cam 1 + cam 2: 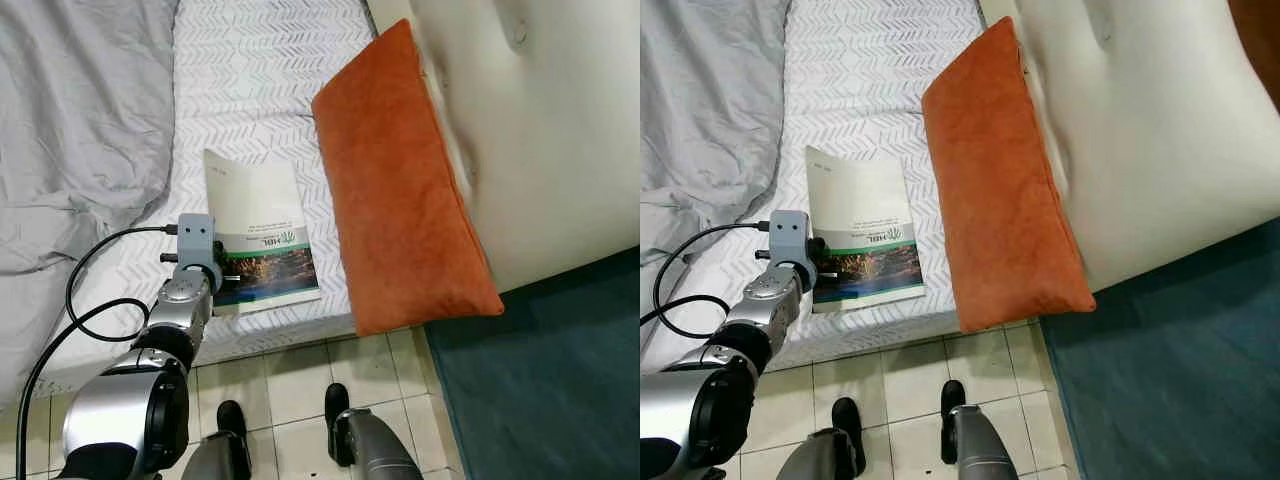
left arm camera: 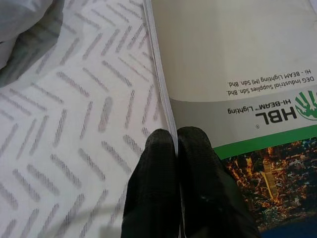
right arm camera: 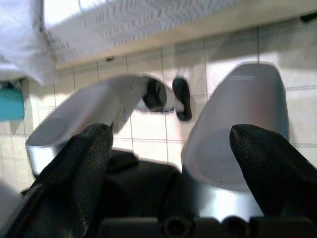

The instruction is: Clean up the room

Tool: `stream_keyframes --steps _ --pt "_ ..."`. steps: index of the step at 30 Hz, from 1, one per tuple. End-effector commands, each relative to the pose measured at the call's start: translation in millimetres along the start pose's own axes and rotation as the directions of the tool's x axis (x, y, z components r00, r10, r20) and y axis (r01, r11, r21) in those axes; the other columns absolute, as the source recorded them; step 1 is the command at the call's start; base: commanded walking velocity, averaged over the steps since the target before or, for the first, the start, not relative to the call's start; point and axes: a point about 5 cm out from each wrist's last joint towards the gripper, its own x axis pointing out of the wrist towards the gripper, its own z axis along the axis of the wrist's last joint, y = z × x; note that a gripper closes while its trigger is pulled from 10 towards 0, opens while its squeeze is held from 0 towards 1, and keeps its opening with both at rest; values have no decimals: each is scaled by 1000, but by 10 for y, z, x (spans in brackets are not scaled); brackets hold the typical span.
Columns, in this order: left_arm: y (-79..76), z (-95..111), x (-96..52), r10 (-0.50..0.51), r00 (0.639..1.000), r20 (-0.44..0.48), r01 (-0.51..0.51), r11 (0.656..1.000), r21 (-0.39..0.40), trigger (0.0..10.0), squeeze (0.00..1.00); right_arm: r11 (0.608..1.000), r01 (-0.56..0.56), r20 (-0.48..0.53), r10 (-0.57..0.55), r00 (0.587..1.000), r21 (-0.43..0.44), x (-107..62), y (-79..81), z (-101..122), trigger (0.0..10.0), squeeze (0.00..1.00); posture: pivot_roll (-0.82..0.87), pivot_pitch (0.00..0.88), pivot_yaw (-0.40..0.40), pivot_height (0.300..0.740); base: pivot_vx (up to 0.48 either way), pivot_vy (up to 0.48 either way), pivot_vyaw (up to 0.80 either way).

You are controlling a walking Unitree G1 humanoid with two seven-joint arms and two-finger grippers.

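A rumpled grey blanket [image 1: 70, 120] covers the left part of the bed [image 1: 270, 60], whose white chevron-patterned sheet lies bare beside it. Near the bed's front edge lies a brochure [image 1: 258, 225], and the left gripper [image 2: 177, 144] has its black fingers [image 2: 153, 178] pinched together on the brochure's left edge. Just right of the brochure, an orange cushion [image 1: 400, 190] lies slanted and overhangs the bed's edge by a teal rug [image 1: 550, 380], while the right gripper [image 3: 171, 153] hangs over the tiled floor [image 3: 148, 124], fingers spread wide apart.

Silver jointed left arm [image 1: 150, 380], looped black cables, grey wrist camera box; black textured jaws; black feet, possibly rubber.
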Motion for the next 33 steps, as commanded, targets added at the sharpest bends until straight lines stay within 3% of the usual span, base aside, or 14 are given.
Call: stream_keyframes --steps 1,4,7,8,12,15,29,30,31,32,33 --pt "-31 -107 -17 -16 999 -42 17 1000 20 10000 0 1000 16 -29 -16 999 9 -12 -34 -123 10000 0 -470 574 -112 740 0 0 0" --pt "-21 -88 -13 -14 999 -37 14 1000 25 10000 0 996 77 13 -76 997 -35 40 -175 -192 10000 0 -445 588 -82 740 0 0 0" --pt "-1 -45 -6 -15 1000 -23 16 999 39 10000 0 988 104 88 -95 992 -110 289 -293 -231 10000 0 -414 593 -53 740 0 0 0" --pt "-1 -45 -6 -15 1000 -23 16 999 39 10000 0 988 104 88 -95 992 -110 289 -293 -231 10000 0 -414 593 -53 740 0 0 0" --pt "-9 19 6 -29 1000 -7 29 999 44 10000 0 986 82 177 -56 983 -147 615 -284 -153 10000 0 -389 599 -34 740 0 0 0" --pt "-47 43 12 -46 999 -3 46 998 47 10000 0 984 83 214 -49 976 -155 717 -293 -120 10000 0 -386 600 -29 740 0 0 0" --pt "-119 -31 2 -50 998 -24 49 999 -18 10000 0 981 110 252 -67 965 -161 736 -295 -120 10000 0 -408 599 -40 740 0 0 0" --pt "-115 -38 1 -47 999 -26 47 999 -12 10000 39 981 110 253 -67 965 -160 737 -295 -120 10000 0 -408 599 -40 740 0 0 0" --pt "-104 -33 1 -41 999 -24 42 999 20 10000 882 981 110 252 -67 965 -160 738 -294 -121 10000 0 -408 599 -40 740 0 0 0" --pt "-104 -33 1 -41 999 -24 42 999 20 10000 882 981 110 252 -67 965 -160 738 -294 -121 10000 0 -408 599 -40 740 0 0 0" --pt "-87 -23 2 -33 999 -21 33 999 33 10000 1000 981 109 251 -67 966 -160 738 -292 -122 10000 0 -408 599 -40 740 0 0 0"
